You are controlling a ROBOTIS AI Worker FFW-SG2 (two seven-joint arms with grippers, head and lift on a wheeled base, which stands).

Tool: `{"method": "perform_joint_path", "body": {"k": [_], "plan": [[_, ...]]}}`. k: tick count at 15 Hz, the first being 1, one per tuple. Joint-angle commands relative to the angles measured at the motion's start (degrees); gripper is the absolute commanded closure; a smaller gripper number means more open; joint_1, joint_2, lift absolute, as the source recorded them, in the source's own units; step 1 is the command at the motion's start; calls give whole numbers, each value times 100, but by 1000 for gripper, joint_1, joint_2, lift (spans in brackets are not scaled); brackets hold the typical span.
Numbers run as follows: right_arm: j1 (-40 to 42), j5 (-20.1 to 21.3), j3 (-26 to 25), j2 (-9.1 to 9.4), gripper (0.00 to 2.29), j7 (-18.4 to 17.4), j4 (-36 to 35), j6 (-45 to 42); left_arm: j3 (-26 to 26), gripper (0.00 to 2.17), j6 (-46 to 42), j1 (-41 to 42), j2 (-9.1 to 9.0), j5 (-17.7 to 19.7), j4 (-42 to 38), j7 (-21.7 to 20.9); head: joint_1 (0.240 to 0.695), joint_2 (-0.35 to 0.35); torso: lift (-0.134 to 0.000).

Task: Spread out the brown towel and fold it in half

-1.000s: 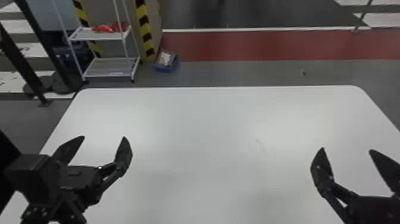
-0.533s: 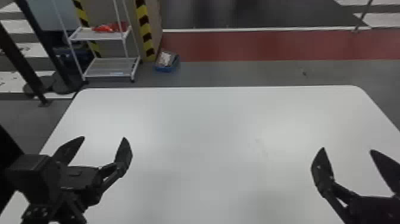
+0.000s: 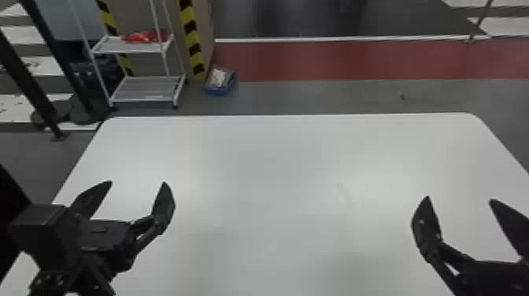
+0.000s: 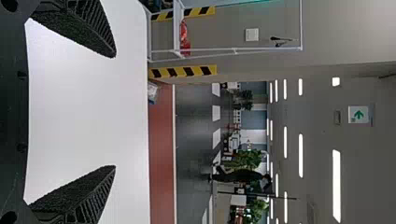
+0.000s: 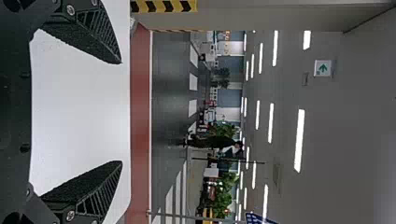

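The grey floor (image 3: 354, 94) runs behind the white bench (image 3: 275, 157), with a red floor strip (image 3: 338, 59) farther back. The bench has rounded far corners and spreads broadly across the head view. Behind its far left corner stands a white two-tier rack (image 3: 145, 89), beside a column edged with yellow-and-black striped tape (image 3: 191, 35). Over the left part of the bench is the left gripper (image 3: 138, 182), its two black fingers pointing forward and spread wide. Over the right part is the right gripper (image 3: 459, 198), its fingers also wide apart and directed forward, well apart from the left pair. In the wrist views, white bench surface lies in the gap of the left gripper (image 4: 115, 111) and likewise in that of the right gripper (image 5: 121, 112); neither has hold of anything. Where the brown towel lies relative to either pair of fingers, I cannot tell. Smaller are the blue box (image 3: 218, 91) with pale contents, on the floor near the striped column, and the red item (image 3: 135, 37) on the rack's upper tier.
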Motion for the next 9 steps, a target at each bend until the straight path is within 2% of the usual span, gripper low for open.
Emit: {"method": "perform_joint_path", "body": {"k": [1, 9], "plan": [[0, 0, 0, 7, 110, 2, 10, -16, 0, 9, -1, 1, 0, 0, 8, 0, 695, 50, -128], [0, 0, 0, 16, 110, 2, 18, -33, 0, 9, -1, -17, -18, 0, 44, 0, 695, 51, -128]]}}
